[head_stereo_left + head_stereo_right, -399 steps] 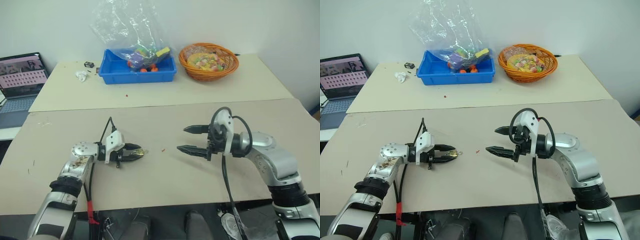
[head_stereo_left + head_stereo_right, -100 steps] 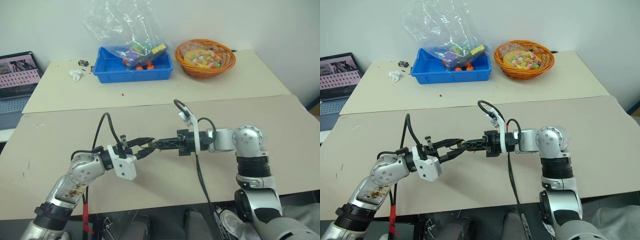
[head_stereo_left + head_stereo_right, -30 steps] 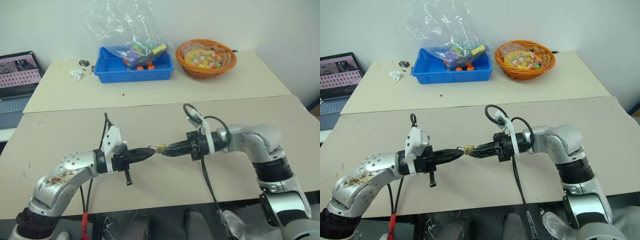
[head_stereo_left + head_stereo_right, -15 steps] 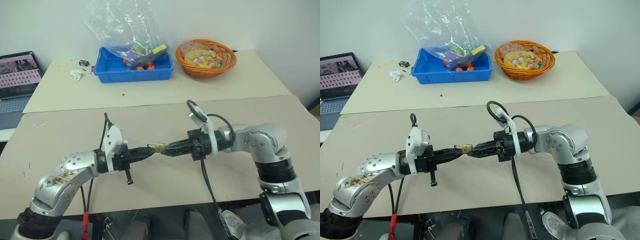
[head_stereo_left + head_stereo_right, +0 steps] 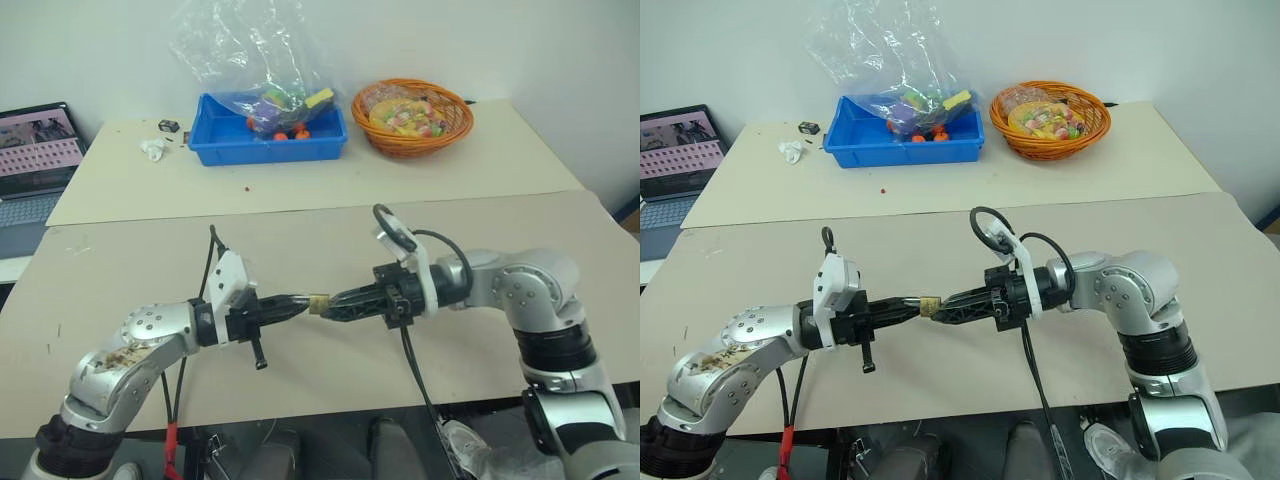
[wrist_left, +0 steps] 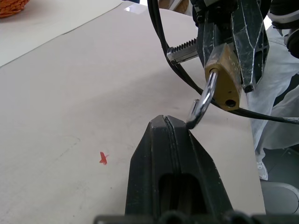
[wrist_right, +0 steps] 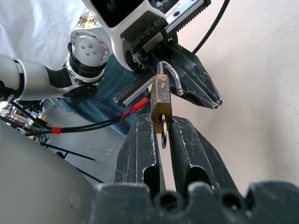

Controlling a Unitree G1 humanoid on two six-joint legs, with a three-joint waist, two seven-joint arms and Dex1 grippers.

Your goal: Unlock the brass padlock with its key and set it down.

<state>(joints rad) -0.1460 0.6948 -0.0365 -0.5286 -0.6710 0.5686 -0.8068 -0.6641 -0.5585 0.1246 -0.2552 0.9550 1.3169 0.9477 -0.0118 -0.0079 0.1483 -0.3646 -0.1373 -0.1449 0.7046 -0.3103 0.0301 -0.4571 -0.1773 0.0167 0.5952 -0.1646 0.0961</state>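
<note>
While your two arms meet over the middle of the near table (image 5: 120, 270), the padlock (image 5: 317, 300) hangs in the air between the two grippers, clear of the tabletop. Your left gripper (image 5: 297, 303) reaches in from the left with its fingers shut tight together; in the left wrist view the tip of the silver shackle (image 6: 202, 101) touches the closed fingertips (image 6: 164, 128). Your right gripper (image 5: 335, 300) comes in from the right, its fingers nearly closed and pinching the key end of the brass body, with a small key (image 7: 163, 135) showing between them in the right wrist view.

You see the padlock's long axis lying roughly level, along the line from one gripper to the other. Its shackle points toward your left gripper and its keyhole end toward your right one. The shackle looks swung out of the body on one side, so the lock appears open.

On the far table (image 5: 500, 160) sit a blue bin (image 5: 268, 140) with a clear bag (image 5: 250, 50) over it, and an orange basket (image 5: 412, 118). A laptop (image 5: 35, 160) stands at far left.
</note>
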